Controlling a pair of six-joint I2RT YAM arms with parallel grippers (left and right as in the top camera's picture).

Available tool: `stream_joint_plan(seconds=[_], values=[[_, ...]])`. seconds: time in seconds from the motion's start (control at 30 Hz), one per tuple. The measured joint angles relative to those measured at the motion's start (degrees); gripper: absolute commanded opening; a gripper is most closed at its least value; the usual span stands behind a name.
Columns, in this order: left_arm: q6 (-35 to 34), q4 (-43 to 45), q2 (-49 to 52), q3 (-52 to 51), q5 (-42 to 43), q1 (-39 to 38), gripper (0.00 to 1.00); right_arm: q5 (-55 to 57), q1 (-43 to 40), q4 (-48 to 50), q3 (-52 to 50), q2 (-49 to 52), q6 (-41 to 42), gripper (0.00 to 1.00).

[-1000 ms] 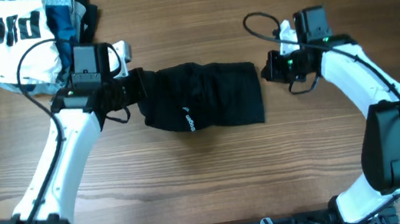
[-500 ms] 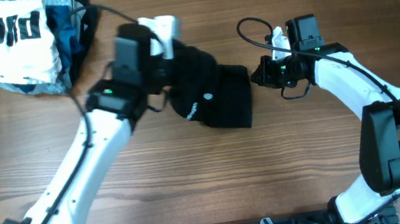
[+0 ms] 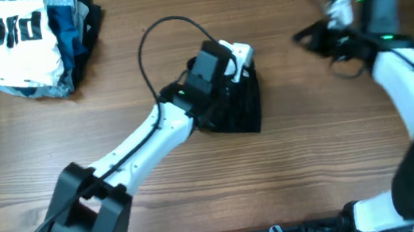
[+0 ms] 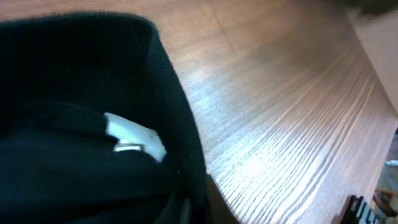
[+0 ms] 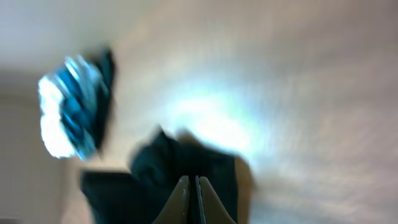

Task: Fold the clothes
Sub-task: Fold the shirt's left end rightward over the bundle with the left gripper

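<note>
The black garment [image 3: 237,112], lying doubled over to the right of the clothes pile [image 3: 17,45], is risking to fall open — the left gripper [image 3: 239,68] on it is hiding its fingers in cloth, so I cannot tell its grip, and the right gripper [image 3: 302,37], pinched together on nothing farther right of the pile, is not pinning anything.

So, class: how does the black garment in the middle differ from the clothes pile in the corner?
The black garment is one dark piece; the clothes pile mixes white, blue and dark. The garment lies under the left arm; the pile sits alone. Both rest on the wooden table.
</note>
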Motion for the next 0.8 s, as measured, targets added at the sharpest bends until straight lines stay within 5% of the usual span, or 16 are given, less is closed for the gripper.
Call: stream_joint_plan(seconds=[0.1,0.13,0.43,0.8], values=[[0.1,1.9,1.6,0.0,0.0,-1.9,0.96,-1.7,-4.3,1.0,1.4,-4.0,0.7,0.04],[0.0,2.5,2.0,0.0,0.0,-2.4,1.0,-2.4,-5.9,1.3,1.6,-5.2,0.9,0.04],[-0.1,4.5,2.6,0.2,0.0,-3.7,1.0,-5.7,-11.8,1.4,1.8,-6.4,1.4,0.05],[-0.1,-1.4,0.4,16.3,0.0,-1.6,1.0,-6.4,-11.6,1.8,1.8,-6.4,0.9,0.27]])
